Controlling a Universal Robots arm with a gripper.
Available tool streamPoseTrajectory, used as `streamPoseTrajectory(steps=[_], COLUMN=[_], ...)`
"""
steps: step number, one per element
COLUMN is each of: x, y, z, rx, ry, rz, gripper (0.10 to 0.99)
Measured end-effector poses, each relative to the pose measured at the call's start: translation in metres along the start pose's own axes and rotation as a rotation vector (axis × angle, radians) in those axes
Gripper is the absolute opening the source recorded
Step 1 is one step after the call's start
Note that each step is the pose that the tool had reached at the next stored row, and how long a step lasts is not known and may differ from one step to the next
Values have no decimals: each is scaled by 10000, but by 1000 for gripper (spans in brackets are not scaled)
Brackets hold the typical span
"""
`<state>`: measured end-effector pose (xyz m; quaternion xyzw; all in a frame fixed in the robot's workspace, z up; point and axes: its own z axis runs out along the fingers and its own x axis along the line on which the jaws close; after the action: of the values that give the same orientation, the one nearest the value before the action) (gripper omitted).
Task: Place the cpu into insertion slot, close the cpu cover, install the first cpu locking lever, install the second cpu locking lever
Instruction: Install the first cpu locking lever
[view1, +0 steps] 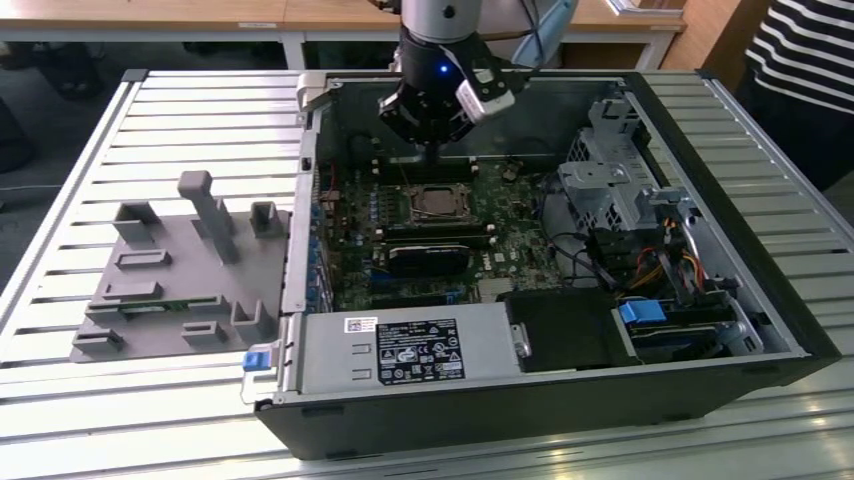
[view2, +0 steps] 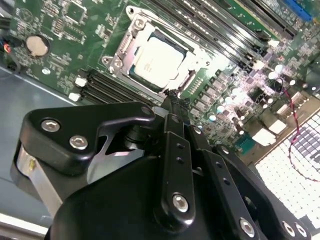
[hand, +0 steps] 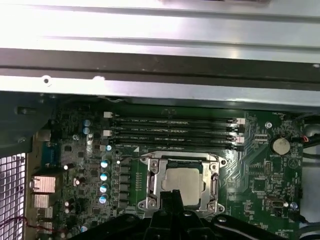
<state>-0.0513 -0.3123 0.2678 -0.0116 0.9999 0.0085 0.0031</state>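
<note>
A: Cpu (hand: 182, 181) record, near to far?
B: Nearest, gripper (hand: 172, 196), jaws clenched, empty, tip at cover (hand: 156, 182) edge. Next, cpu seated in slot (hand: 182, 164) beneath the cover. Beyond, memory slots (hand: 175, 131). Handling: probably push slowly, straight down, clear of the cpu.

Room above the cpu cover (hand: 156, 182) is open; memory slots (hand: 172, 132) and the case wall (hand: 150, 55) stand close beside.

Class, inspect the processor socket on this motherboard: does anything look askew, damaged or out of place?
Nothing stands out but one locking lever, still up. The cpu sits square in the insertion slot, the cpu cover lies flat around it, and the gripper is beside its edge.
</note>
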Motion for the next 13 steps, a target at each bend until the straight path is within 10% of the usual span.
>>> streamPoseTrajectory(steps=[13], x=[315], y=[19], z=[33], rx=[3], ry=[-229], rz=[4], gripper=[106])
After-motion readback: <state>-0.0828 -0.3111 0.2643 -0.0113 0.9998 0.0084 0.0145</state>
